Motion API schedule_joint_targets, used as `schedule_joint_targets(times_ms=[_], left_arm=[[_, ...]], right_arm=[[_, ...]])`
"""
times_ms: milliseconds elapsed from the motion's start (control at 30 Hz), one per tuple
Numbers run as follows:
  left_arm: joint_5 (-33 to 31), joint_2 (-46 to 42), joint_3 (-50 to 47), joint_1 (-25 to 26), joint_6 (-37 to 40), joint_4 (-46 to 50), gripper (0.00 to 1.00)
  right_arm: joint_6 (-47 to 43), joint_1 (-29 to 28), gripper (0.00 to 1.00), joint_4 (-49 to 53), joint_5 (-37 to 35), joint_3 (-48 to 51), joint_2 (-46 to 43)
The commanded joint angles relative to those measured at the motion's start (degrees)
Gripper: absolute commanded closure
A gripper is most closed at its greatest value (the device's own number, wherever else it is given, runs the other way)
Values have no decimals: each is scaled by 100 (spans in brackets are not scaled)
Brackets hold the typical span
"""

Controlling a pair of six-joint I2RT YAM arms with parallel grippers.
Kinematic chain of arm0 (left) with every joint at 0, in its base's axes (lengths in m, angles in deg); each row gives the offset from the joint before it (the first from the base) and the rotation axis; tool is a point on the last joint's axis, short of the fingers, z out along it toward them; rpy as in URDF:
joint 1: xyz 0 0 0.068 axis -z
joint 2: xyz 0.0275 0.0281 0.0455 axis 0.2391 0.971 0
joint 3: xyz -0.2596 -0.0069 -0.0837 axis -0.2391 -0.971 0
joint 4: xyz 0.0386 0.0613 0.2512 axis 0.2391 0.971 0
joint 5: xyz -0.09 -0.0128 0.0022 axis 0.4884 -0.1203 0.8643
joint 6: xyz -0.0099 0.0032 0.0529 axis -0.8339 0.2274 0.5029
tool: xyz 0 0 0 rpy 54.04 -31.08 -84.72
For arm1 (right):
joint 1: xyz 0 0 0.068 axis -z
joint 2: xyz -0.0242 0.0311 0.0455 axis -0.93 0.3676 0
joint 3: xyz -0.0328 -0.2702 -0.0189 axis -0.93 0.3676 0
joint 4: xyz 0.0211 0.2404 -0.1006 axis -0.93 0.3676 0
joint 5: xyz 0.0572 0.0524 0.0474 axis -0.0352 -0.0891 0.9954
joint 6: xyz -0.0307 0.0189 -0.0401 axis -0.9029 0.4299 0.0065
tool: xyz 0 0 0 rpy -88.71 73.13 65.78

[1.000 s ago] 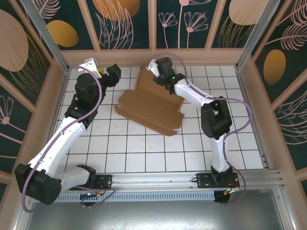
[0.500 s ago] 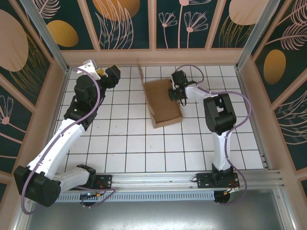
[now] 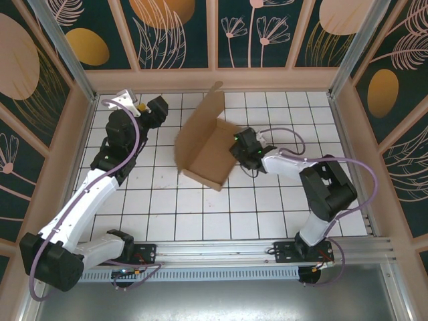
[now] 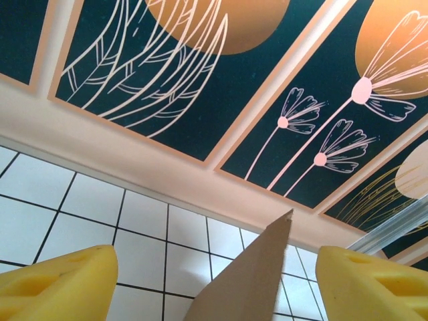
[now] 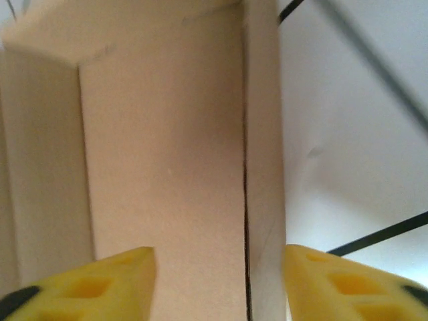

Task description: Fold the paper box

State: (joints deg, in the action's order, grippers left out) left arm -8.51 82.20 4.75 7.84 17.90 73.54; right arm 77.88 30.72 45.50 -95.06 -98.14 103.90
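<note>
The paper box [image 3: 200, 147] is plain brown cardboard, standing tilted on the white tiles at mid-table with one flap pointing up toward the back. My right gripper [image 3: 242, 148] sits low against its right edge. In the right wrist view the box's panels [image 5: 167, 134] are close up between the yellow fingers [image 5: 100, 284], and the right gripper [image 5: 219, 281] is open. My left gripper [image 3: 159, 107] hovers at the back left, apart from the box and open. The left wrist view has the flap tip [image 4: 257, 274] rising between the spread left gripper [image 4: 217, 284].
Patterned wall panels [image 3: 180, 33] close in the back and both sides. A pink ledge [image 4: 134, 160] runs along the foot of the back wall. The aluminium rail [image 3: 267, 251] with the arm bases lines the near edge. Bare tiles [image 3: 174, 214] lie in front of the box.
The box lay open and flat near the back a second ago; the right arm swung it up and toward mid-table. The right jaws have widened. The left arm barely moved.
</note>
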Motion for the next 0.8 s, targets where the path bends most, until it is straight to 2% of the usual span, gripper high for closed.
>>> schedule_joint_targets(times_ms=[0, 67, 100, 133, 233, 267, 333, 400, 500, 567, 767], left_arm=[[-228, -192, -43, 19, -25, 144, 22], [-266, -265, -63, 17, 1, 236, 22], [-259, -317, -95, 15, 2, 265, 22], [-250, -369, -124, 20, -10, 282, 22], [-248, -578, -378, 21, -40, 339, 21], [-258, -642, -440, 22, -53, 356, 21], [-216, -733, -528, 21, -78, 380, 21], [-106, -811, -593, 25, -11, 445, 21], [65, -951, -759, 21, 109, 421, 21], [130, -1008, -830, 22, 193, 431, 22], [170, -1228, -907, 18, 381, 599, 22]], right_arm=[[-541, -55, 39, 61, -392, -492, 217], [-1624, 31, 36, 26, -688, -472, -31], [-2345, 94, 28, -168, -786, -341, -255], [-2757, 148, 24, -275, -799, -246, -396], [-4801, 415, 23, -823, -367, -38, -801], [-5499, 580, 23, -804, 183, -197, -745], [-6301, 813, 23, -461, 778, -617, -450], [-7227, 1011, 21, -45, 1730, -1097, -61], [-8269, 1068, 21, 226, 2048, -1529, 360], [-8606, 1118, 21, 349, 1978, -1845, 668], [-8952, 1348, 26, 1169, 1971, -3261, 1859]])
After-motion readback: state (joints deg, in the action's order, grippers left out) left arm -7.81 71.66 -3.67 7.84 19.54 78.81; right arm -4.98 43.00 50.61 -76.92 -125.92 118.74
